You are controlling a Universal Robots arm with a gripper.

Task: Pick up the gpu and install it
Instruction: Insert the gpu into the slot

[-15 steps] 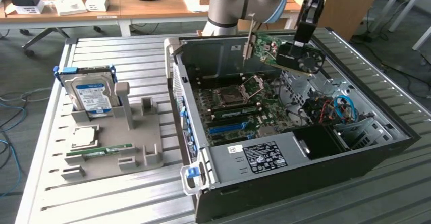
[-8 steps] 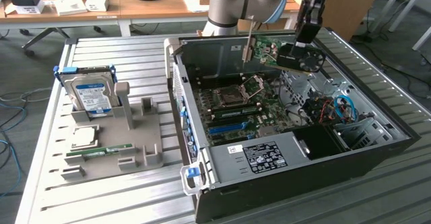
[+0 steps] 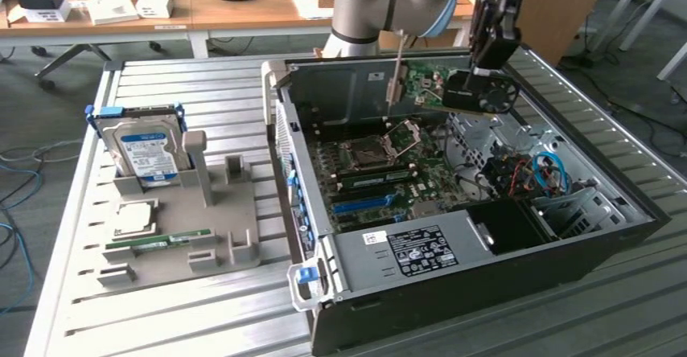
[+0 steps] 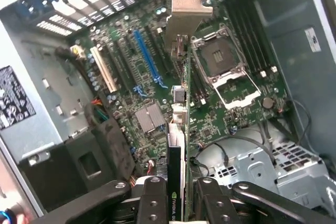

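My gripper [image 3: 487, 67] is shut on the gpu [image 3: 456, 90], a green-and-dark card with a black fan and a metal end bracket [image 3: 395, 80]. I hold it in the air over the far part of the open computer case [image 3: 451, 293], above the motherboard [image 3: 376, 172]. In the wrist view the gpu [image 4: 178, 129] is edge-on between my black fingers [image 4: 152, 200], and its metal bracket [image 4: 186, 6] points away from me over the board. The blue expansion slot [image 4: 147, 59] lies to one side of the card's edge, apart from it.
A grey holder [image 3: 225, 212] at the exterior view's left carries a silver hard drive with a blue label [image 3: 150, 149], a CPU [image 3: 134, 216] and a green RAM stick [image 3: 172, 240]. The case holds cables [image 3: 542, 172], a drive cage [image 4: 273, 166] and a CPU socket [image 4: 220, 59].
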